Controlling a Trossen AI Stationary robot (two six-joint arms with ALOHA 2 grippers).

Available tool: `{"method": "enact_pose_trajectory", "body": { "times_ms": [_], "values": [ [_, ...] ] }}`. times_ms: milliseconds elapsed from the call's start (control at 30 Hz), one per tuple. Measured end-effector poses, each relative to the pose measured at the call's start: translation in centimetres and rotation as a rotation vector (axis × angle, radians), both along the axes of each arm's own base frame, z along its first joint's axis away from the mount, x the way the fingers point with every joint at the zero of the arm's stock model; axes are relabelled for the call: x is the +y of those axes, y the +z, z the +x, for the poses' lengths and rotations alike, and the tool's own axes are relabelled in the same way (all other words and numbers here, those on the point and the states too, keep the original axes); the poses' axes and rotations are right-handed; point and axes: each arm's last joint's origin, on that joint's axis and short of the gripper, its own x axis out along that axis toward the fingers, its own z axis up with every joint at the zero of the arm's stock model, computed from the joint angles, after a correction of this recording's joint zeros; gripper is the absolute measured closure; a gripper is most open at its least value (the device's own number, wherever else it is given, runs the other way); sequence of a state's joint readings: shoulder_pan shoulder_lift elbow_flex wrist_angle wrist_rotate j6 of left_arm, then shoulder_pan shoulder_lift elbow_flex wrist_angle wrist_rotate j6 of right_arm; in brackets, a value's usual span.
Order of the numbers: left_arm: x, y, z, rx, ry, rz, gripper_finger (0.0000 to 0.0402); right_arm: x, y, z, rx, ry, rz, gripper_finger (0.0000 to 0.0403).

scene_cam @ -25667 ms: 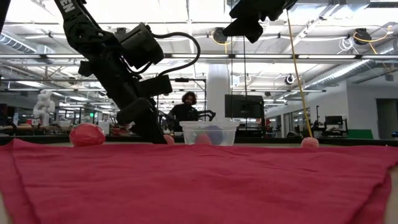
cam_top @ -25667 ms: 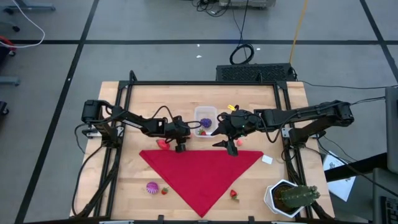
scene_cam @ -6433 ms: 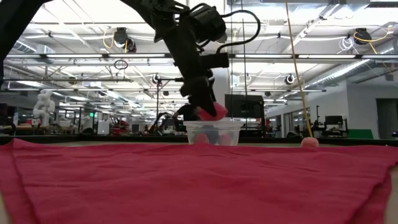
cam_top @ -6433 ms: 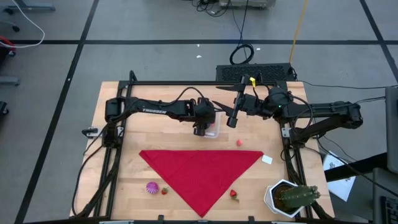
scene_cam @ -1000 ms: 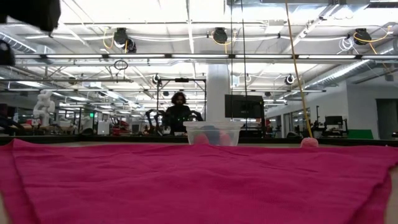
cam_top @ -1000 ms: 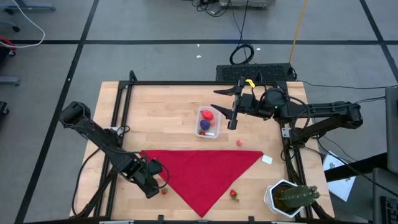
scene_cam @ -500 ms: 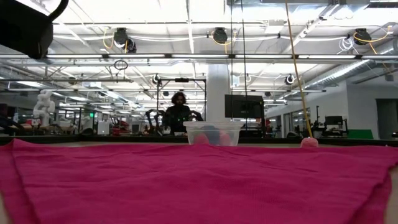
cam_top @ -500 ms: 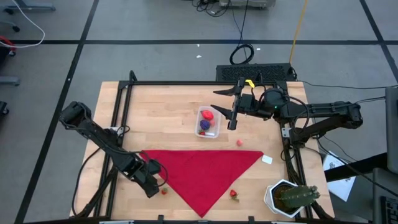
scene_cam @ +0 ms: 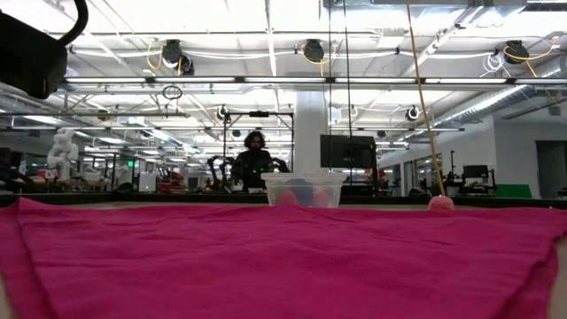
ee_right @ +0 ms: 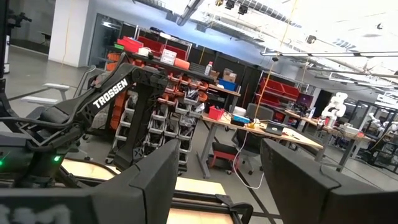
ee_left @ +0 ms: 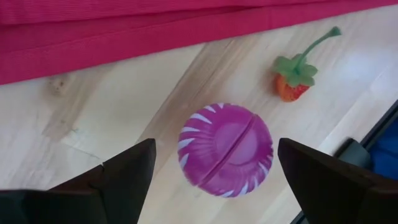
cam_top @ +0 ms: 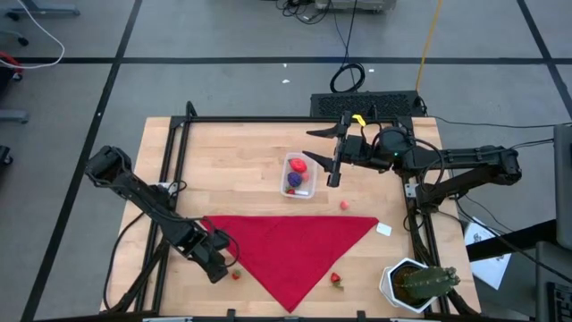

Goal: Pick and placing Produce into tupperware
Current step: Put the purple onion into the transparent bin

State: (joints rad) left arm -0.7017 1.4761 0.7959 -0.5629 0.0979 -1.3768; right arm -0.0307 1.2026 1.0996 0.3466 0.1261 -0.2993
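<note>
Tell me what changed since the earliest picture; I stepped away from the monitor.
The left tool moved from the tupperware to the near-left corner, open over the magenta ball. The red produce went into the tupperware. The right tool drew back. Red cloth and cactus stayed.

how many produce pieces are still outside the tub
4: the magenta striped piece between the open left gripper fingers, a strawberry beside it, another strawberry by the red cloth, a pink piece near the tub.

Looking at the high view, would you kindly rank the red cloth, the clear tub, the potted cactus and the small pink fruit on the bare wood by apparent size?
1. Red cloth
2. Potted cactus
3. Clear tub, somewhat smaller than the pot
4. Small pink fruit
</note>
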Motion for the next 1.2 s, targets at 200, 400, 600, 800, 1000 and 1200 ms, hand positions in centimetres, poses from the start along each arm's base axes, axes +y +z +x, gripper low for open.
{"method": "enact_pose_trajectory", "body": {
  "times_ms": [200, 400, 600, 800, 1000, 1200],
  "values": [
    [-0.6, -1.2, 0.4, 0.029, -0.014, -0.011, 0.0060, 0.0, 0.0, 0.0, 0.000, 0.000, 0.000, 0.0183],
    [-1.2, -2.8, 0.8, 0.099, -0.066, -0.029, 0.0060, 0.0, 0.0, 0.0, 0.000, 0.000, 0.000, 0.0183],
    [-1.0, -2.7, 0.8, 0.086, -0.074, -0.029, 0.0060, 0.0, 0.0, 0.0, 0.000, 0.000, 0.000, 0.0183],
    [-1.0, -2.7, 0.8, 0.083, -0.078, -0.024, 0.0060, 0.0, 0.0, 0.0, 0.001, 0.000, 0.000, 0.0183],
    [-0.9, -2.7, 0.9, 0.079, -0.082, -0.021, 0.0060, 0.0, 0.0, 0.0, 0.001, 0.000, 0.001, 0.0183],
    [-0.8, -2.8, 0.9, 0.079, -0.087, -0.014, 0.0088, 0.0, 0.0, 0.0, 0.001, 0.000, 0.002, 0.0183]
  ]
}}
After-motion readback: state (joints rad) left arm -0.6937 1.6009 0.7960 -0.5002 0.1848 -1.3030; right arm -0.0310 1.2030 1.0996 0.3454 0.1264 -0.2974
